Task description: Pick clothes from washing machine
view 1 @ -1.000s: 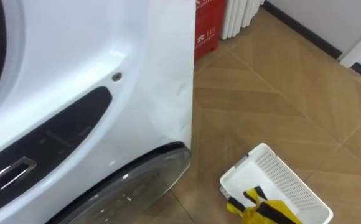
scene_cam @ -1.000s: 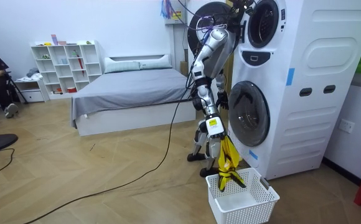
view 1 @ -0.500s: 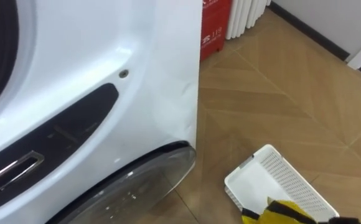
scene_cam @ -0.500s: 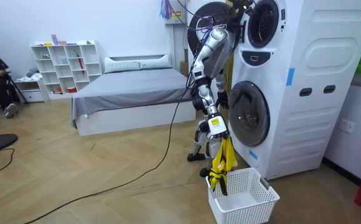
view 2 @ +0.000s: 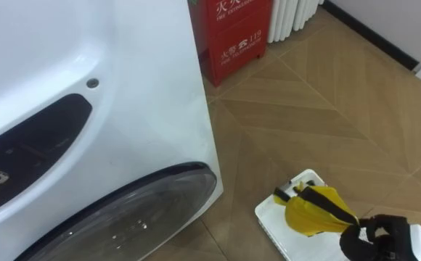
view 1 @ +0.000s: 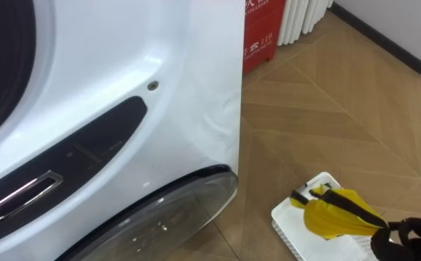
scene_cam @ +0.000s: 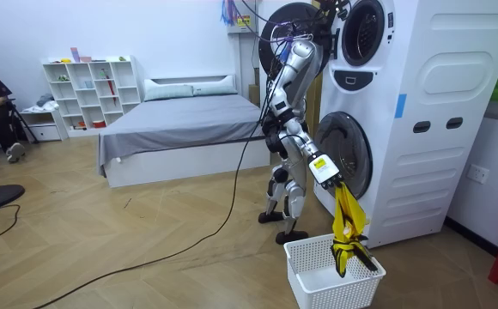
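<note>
Over the last second I swung my right hand (view 1: 414, 233) out from the near edge of the basket (view 1: 281, 220) toward its far side, next to the washing machine (view 1: 123, 109). The yellow garment (view 1: 337, 214) came with it. A moment before, it had hung at the basket's near rim; now, in the room view, it hung over the far half of the opening. I judged that the carry was nearly done and that what remained was to let go, since the cloth was no longer at risk of sliding down outside the rim.

My fingers were curled tight round the top of the garment, pinching it into a bunch. My arm was stretched forward and down from where I stood, in front of the machine's lower door (view 1: 174, 210).

The garment was bright yellow with a dark strap or trim running along it. It looked thin and limp, gathered at my hand and falling in a long narrow drape. Its lower end reached down past the basket's rim, though I could not tell whether it touched the bottom.
</note>
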You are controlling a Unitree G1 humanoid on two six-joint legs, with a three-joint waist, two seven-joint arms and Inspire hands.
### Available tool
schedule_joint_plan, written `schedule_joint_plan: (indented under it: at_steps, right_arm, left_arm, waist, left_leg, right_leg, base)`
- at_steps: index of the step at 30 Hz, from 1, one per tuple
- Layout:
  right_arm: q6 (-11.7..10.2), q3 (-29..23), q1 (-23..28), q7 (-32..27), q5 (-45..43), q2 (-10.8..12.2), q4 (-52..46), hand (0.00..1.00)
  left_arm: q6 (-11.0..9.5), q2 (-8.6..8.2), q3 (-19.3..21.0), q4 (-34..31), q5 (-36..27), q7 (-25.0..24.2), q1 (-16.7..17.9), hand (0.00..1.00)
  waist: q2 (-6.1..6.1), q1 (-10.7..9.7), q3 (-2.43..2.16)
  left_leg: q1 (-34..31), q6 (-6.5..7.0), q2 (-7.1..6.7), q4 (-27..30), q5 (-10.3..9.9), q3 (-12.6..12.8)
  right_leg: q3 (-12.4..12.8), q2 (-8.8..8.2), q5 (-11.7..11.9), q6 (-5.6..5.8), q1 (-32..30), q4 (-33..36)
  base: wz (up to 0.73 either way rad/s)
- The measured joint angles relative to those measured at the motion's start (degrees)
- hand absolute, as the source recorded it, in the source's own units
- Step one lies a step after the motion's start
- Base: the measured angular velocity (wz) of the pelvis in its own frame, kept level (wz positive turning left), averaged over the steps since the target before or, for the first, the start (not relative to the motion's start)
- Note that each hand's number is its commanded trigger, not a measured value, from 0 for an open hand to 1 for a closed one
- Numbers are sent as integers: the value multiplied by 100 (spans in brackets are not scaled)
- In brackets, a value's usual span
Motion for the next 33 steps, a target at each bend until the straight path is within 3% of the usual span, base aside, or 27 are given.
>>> schedule_joint_plan:
  at_steps: [10,12,19,33]
  right_arm:
    - [-62,-14,-100,-166,-6,-14,-70,0]
    - [-69,-13,-108,-186,2,-24,-67,0]
    - [-70,-10,27,-185,-4,-47,3,0]
    - [-58,-10,156,-175,-91,-47,4,0]
  left_arm:
    - [16,-13,-155,-11,-209,-3,1,0]
    - [43,-13,-153,-31,-209,-3,3,0]
    - [65,11,-147,-426,-211,-1,128,0]
    - [99,45,-97,-589,-220,24,210,0]
  waist:
    - [-68,-9,32]
    - [-84,-14,40]
    - [-112,-5,36]
    - [-118,23,33]
  left_leg:
    - [-173,18,-19,-42,52,-33]
    - [-179,19,-12,-40,52,-37]
    - [-278,22,30,8,54,-97]
    - [-519,22,73,149,53,-121]
  right_leg:
    - [-135,-88,-6,-7,-153,-21]
    - [-291,-147,-9,-23,-151,-49]
    - [-444,-198,-8,-36,-136,-162]
    - [-570,-243,2,-54,-279,-152]
  base:
    - [8]
    - [8]
    - [11]
    - [6]
